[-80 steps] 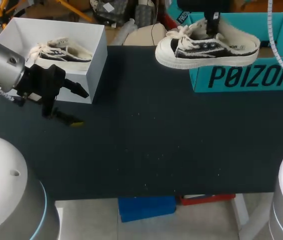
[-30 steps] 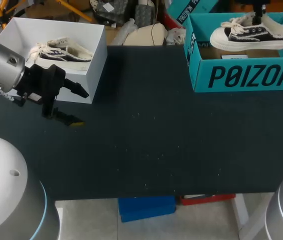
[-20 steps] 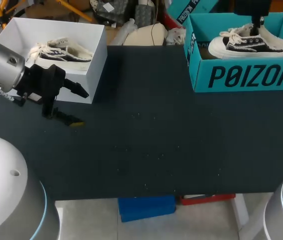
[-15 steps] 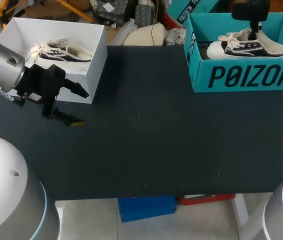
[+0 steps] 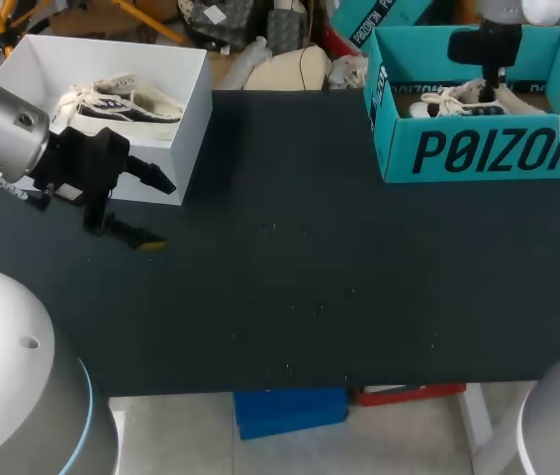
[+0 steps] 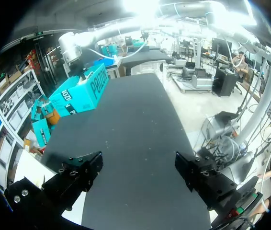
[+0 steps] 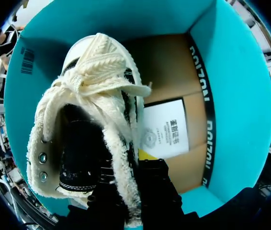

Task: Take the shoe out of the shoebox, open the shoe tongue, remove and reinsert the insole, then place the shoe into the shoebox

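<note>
A black and cream shoe (image 5: pixel 450 100) with a fleecy lining sits low inside the teal shoebox (image 5: pixel 488 150) at the back right, its toe toward the box's left wall. My right gripper (image 5: pixel 498 71) comes down from above and is shut on the shoe's side wall near the heel. In the right wrist view the shoe (image 7: pixel 97 96) fills the space ahead of the right gripper (image 7: pixel 127 175), with the box's teal wall (image 7: pixel 236 96) around it. My left gripper (image 5: pixel 141 210) hangs open and empty over the table at the left.
A white box (image 5: pixel 189 139) with a second shoe (image 5: pixel 117 102) in it stands at the back left, just behind my left gripper. A white printed sheet (image 7: pixel 166 129) lies on the teal box's cardboard floor beside the shoe.
My right gripper has lowered the shoe from above the teal box's rim down into the box. The left arm has not moved.
</note>
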### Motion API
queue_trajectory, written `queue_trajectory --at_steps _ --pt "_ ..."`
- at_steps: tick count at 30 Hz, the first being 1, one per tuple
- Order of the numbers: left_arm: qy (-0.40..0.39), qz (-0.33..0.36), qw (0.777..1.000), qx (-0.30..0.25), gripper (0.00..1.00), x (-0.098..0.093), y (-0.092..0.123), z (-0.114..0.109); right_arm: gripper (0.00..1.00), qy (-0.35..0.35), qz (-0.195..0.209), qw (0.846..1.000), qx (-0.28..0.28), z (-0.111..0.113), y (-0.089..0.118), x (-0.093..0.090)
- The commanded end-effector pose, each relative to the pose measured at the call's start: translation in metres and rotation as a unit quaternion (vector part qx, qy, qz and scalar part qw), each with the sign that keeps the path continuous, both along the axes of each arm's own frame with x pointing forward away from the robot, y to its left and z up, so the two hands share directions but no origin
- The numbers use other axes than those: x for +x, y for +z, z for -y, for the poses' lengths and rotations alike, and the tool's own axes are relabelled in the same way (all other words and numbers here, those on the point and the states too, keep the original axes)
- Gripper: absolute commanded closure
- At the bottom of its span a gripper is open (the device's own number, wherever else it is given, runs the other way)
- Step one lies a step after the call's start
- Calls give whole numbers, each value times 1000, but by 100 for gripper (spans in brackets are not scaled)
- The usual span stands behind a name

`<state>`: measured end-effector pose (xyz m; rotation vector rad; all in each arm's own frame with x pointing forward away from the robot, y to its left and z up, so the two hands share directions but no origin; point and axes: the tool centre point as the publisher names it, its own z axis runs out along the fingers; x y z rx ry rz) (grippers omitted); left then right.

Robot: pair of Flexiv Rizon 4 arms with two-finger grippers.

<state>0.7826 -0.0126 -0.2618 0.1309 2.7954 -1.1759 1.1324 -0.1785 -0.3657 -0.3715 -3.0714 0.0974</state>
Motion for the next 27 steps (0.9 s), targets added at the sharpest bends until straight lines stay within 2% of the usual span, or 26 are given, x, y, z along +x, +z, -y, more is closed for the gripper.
queue_trajectory --at_steps 1,9,10,11,12,16,17,18,23,27 --pt "0 1 1000 1 0 -1 0 0 100 1 -14 1000 -1 -2 -16 9" --pt "0 1 1000 1 0 -1 0 0 100 2 -29 999 -16 0 -40 4" --pt "0 1 1000 1 0 -1 0 0 85 -1 -29 999 -18 1 -41 3" --pt "0 1 1000 1 0 -1 0 0 65 -6 -29 999 -21 2 -42 3" --pt "0 1 1000 1 0 -1 0 0 57 -10 -29 999 -22 2 -43 2" --pt "0 1 1000 1 0 -1 0 0 51 -23 -15 999 -21 5 -37 2" --pt "0 1 1000 1 0 -1 0 0 18 -22 -11 999 -23 5 -34 2" --pt "0 1 1000 1 0 -1 0 0 0 -25 -5 999 -20 5 -30 2" --pt "0 1 1000 1 0 -1 0 0 0 -33 11 999 -22 7 -7 3" --pt "0 1 1000 1 0 -1 0 0 0 -33 31 999 -25 7 22 2"
